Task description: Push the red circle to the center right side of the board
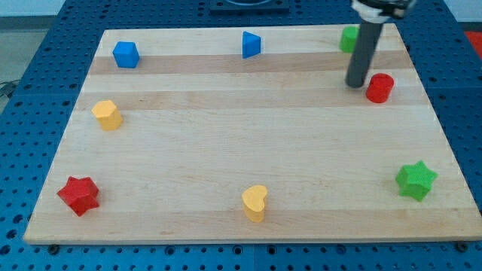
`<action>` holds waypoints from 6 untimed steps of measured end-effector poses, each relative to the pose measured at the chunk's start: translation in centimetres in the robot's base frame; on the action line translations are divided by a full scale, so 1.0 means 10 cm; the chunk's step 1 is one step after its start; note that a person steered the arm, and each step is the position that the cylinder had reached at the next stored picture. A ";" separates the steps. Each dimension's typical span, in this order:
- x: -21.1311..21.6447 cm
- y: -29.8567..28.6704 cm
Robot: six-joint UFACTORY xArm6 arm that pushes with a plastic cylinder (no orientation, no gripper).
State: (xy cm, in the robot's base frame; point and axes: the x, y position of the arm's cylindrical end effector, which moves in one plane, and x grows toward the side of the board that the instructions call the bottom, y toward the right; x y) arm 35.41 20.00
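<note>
Currently my tip (pixel 355 84) rests on board (pixel 226 158), just left of red circle (pixel 380 88), near view's upper right. No jaws on rod; nothing grasped. Green block (pixel 347 38) partly hidden behind rod.

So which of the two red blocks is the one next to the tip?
The red circle at the view's upper right, just right of my tip. The red star sits far off at bottom left.

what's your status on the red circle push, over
My tip just left of the red circle, close beside it. Circle near board's upper right. Green block behind rod; nothing below circle.
</note>
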 end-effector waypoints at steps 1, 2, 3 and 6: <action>0.00 0.15; 0.16 0.15; 0.22 0.15; -0.36 0.25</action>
State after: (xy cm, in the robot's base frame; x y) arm 31.80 22.52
